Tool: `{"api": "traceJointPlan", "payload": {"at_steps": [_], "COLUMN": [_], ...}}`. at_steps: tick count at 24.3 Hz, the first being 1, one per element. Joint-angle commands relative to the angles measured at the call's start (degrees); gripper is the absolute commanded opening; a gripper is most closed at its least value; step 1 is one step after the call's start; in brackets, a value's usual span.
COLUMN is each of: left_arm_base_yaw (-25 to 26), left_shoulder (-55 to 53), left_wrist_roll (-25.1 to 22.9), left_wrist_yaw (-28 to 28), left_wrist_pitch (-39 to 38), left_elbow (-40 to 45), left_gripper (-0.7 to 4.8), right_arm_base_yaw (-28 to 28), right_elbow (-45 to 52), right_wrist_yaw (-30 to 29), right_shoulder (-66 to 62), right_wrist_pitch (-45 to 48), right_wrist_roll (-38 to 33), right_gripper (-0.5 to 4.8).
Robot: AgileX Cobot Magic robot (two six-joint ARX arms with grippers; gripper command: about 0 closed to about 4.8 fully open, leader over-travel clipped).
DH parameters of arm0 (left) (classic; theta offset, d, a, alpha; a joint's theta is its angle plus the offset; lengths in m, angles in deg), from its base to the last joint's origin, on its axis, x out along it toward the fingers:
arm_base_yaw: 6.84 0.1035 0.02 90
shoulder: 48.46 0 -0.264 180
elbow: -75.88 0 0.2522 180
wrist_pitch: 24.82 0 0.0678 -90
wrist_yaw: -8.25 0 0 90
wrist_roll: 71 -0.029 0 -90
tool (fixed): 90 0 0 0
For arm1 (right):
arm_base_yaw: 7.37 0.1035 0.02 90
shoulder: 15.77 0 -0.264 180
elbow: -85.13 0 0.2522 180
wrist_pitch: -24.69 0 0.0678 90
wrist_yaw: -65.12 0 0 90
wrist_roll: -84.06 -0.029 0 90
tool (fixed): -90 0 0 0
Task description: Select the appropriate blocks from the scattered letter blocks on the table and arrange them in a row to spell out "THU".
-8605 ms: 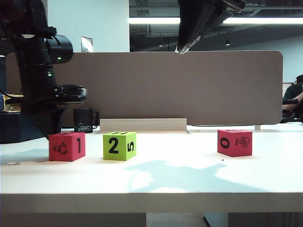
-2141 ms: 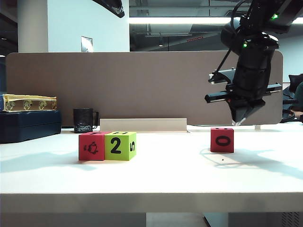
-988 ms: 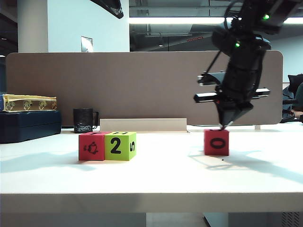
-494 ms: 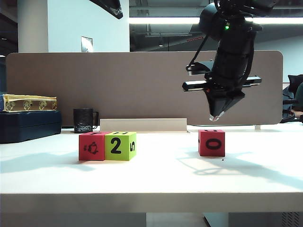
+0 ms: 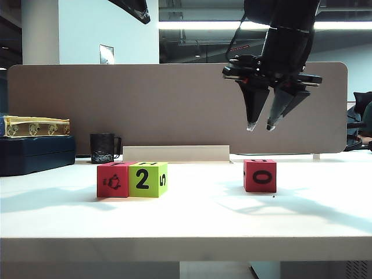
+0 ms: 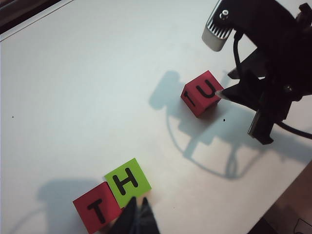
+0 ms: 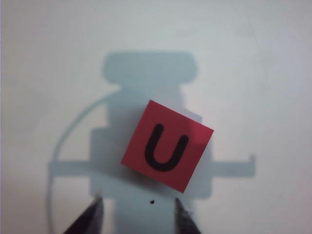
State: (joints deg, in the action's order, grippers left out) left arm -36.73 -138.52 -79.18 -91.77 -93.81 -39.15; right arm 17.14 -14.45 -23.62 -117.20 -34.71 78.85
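**U block sits apart, right tool above it**

On the white bench, T block and H block touch at left; the left tool, its opening hidden, hangs above them. Well right, the U block lies below the right tool, open and empty.

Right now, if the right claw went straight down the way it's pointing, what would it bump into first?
Probably the red U block. The right claw hangs open, pointing down just above it. Depth is unclear, so it might just miss and meet the bare table.
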Motion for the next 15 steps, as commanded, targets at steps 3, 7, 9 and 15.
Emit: {"api": "traceJointPlan", "payload": {"at_steps": [3, 7, 9, 15], "left_arm_base_yaw": [0.0, 0.0, 0.0, 0.0], "left_shoulder": [0.3, 0.3, 0.3, 0.3], "left_wrist_roll": [-0.4, -0.4, -0.4, -0.4], "left_wrist_yaw": [-0.1, -0.1, -0.2, -0.2], "left_wrist_pitch": [0.0, 0.0, 0.0, -0.1], "left_elbow": [-0.2, -0.2, -0.2, -0.2], "left_gripper": [-0.06, -0.06, -0.06, -0.06], "right_arm_base_yaw": [0.1, 0.1, 0.1, 0.1], "right_elbow": [-0.8, -0.8, -0.8, -0.8], "right_wrist_yaw": [-3.1, -3.1, -3.1, -2.4], "right_shoulder": [0.2, -0.9, -1.5, -3.3], "right_wrist_pitch": [-1.6, -1.2, -1.2, -1.2], "right_wrist_roll": [-2.8, -4.4, -4.9, -5.3], "right_gripper": [2.26, 2.26, 2.26, 3.61]}}
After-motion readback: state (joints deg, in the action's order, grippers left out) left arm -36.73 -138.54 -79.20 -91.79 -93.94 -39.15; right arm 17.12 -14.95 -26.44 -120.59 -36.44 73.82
